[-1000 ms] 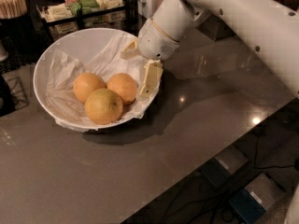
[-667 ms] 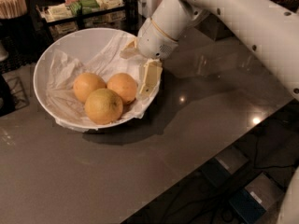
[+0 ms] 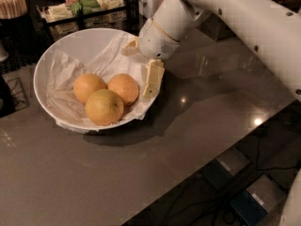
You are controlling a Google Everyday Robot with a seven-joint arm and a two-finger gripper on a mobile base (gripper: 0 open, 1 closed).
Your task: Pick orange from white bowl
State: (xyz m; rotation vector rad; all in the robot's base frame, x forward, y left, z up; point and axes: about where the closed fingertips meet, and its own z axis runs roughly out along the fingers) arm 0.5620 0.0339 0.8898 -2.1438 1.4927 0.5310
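Note:
The white bowl (image 3: 70, 48) stands at the left of the grey table, lined with crumpled white paper. Three fruits lie in it. The orange (image 3: 124, 88) is the deepest-coloured one, on the right. A paler fruit (image 3: 88, 86) lies to its left and a larger yellower fruit (image 3: 104, 107) in front. My gripper (image 3: 138, 72) hangs over the bowl's right rim, just right of the orange and slightly above it. It is open and empty. One finger (image 3: 153, 78) points down by the rim, the other (image 3: 130, 46) is farther back.
The grey table (image 3: 197, 107) runs right and forward to its edge. A rack of packets (image 3: 82, 6) and a cup of sticks (image 3: 11, 4) stand behind the bowl. The white arm (image 3: 244, 22) crosses the upper right. Boxes and cables lie on the floor below.

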